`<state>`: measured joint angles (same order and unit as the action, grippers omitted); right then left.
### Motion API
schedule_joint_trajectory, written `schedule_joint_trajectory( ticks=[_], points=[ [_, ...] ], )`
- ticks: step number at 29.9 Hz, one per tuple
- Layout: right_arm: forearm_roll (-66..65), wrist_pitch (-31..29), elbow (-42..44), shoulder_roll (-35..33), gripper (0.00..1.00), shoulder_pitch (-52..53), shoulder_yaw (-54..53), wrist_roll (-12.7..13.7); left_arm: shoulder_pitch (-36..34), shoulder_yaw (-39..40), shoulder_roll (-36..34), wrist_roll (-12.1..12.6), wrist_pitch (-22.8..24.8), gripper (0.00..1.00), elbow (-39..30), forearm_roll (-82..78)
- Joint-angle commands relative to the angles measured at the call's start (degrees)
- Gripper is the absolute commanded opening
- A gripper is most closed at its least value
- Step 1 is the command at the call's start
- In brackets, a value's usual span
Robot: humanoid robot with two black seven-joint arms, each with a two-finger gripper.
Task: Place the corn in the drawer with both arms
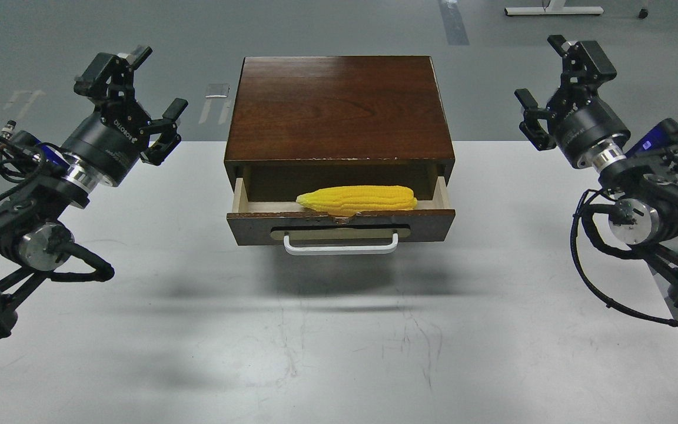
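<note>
The yellow corn lies across the open drawer, pointed end to the left, resting against the drawer's front wall. The drawer sticks out a short way from the reddish-brown-topped box and has a white bar handle. My left gripper is open and empty, held up left of the box. My right gripper is open and empty, held up right of the box. Both are well clear of the drawer.
The box stands at the back middle of a white table. The table's right edge runs under my right arm. Grey floor lies beyond the table.
</note>
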<state>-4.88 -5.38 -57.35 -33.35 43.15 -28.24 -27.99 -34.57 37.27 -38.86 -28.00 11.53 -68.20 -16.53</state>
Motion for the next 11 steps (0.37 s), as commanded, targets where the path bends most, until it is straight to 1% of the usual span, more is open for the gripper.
schedule_joint_trajectory(
  ticks=[1,11],
  points=[
    [0.3,-0.9,0.1,-0.1,1.0,-3.1,-1.1,0.0,0.0,0.0,0.3,0.0,0.3,0.99,0.0,-0.1],
    [0.3,-0.9,-0.7,0.0,1.0,-4.9,-0.6,0.0,0.0,-0.1,1.2,0.0,0.3,0.99,0.2,-0.4]
  ],
)
